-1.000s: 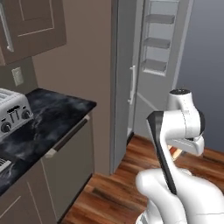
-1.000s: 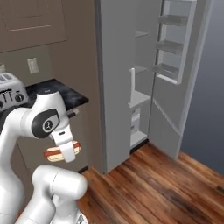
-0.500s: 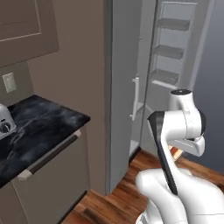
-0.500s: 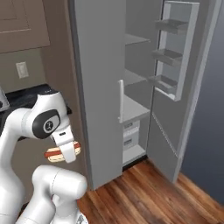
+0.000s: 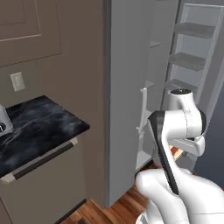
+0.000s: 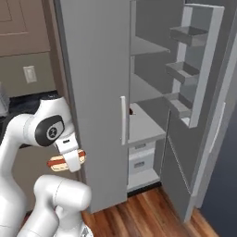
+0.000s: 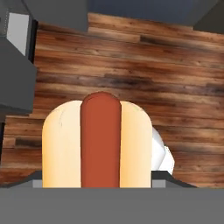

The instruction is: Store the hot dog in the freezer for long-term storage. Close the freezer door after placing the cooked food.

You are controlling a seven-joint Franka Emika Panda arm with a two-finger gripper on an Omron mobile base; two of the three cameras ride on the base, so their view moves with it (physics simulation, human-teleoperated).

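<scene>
The gripper (image 6: 69, 159) was clamped on the hot dog (image 6: 66, 160), low beside the robot, with the freezer (image 6: 148, 106) ahead and higher, so I feared the bun could hit a shelf edge and slip out.

hot dog (image 7: 97, 142) partly hides the fingers; bun's lower end cut off.

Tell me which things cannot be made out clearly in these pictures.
- Jaws: in the hand view, the hot dog partly covers them.
- Hot dog: in the left base view, the arm hides all but an orange bit.
- Dark item on the freezer shelf: right base view, too small to identify.
- Freezer door: its outer face is turned away.
</scene>
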